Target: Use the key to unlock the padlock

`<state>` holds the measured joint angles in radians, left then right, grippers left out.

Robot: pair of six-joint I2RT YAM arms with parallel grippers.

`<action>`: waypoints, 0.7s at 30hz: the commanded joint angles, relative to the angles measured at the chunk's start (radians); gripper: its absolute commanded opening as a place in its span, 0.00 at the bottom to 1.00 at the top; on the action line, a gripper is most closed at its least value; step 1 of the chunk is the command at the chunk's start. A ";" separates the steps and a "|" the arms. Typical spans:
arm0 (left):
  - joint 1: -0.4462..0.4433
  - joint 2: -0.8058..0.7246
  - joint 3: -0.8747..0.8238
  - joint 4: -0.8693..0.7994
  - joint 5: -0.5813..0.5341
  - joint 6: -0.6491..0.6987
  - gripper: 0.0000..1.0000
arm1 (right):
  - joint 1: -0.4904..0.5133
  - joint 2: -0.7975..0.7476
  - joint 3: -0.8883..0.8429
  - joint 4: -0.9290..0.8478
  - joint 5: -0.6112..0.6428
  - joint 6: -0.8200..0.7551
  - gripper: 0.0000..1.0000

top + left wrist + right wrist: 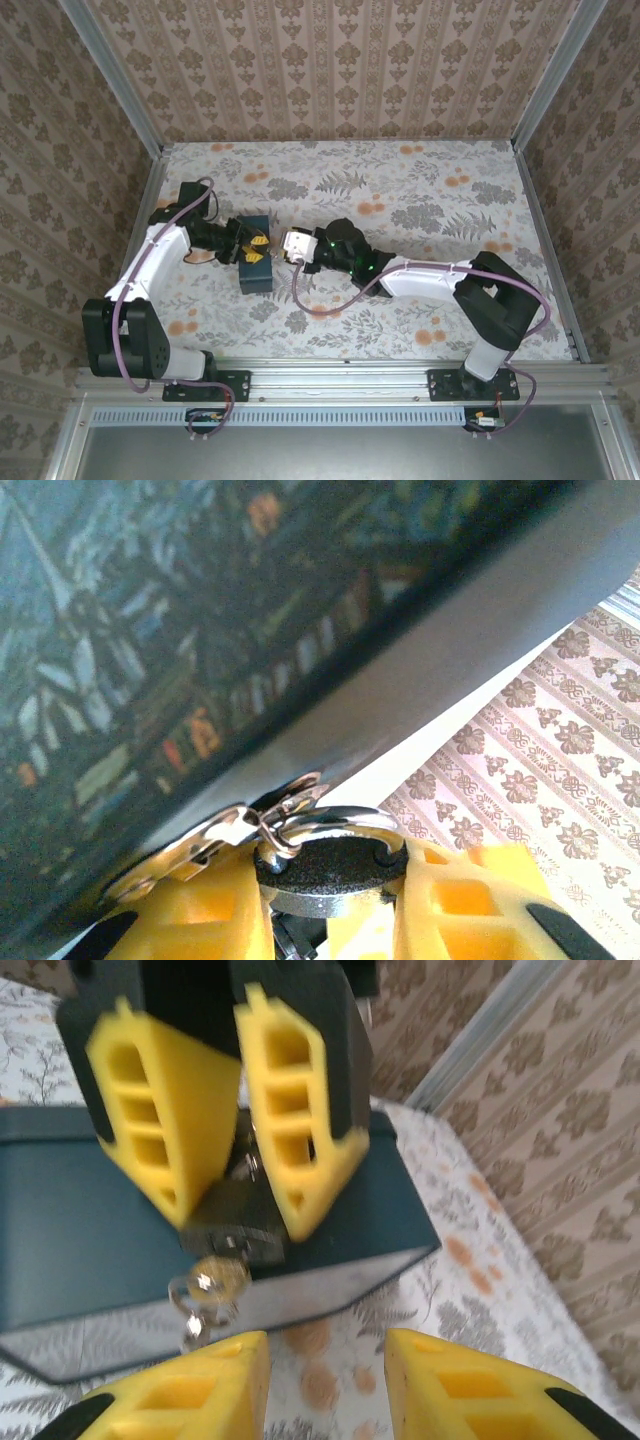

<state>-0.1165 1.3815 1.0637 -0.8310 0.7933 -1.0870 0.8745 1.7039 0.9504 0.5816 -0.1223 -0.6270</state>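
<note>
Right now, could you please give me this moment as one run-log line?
left gripper: shut on padlock | right gripper: open, clear of key | key: hanging from padlock

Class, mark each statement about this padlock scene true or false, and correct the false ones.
1. The left gripper is clamped on the padlock. True.
2. The right gripper holds the key. False: its jaws stand open with nothing between them, and the key sticks out of the padlock's underside.
3. The padlock sits against the side of a box. True.
4. The box is red. False: it is dark teal.
</note>
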 commanded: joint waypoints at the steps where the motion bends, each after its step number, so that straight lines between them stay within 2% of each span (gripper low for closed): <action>1: 0.000 -0.025 0.022 0.006 0.040 0.006 0.07 | 0.027 0.026 -0.006 0.097 0.059 -0.111 0.35; 21: -0.001 -0.047 0.014 0.024 0.036 -0.016 0.07 | 0.046 0.070 0.019 0.035 0.027 -0.149 0.34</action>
<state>-0.1165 1.3796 1.0637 -0.8227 0.7925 -1.0920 0.9146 1.7496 0.9504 0.6212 -0.1001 -0.7574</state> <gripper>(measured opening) 0.261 0.339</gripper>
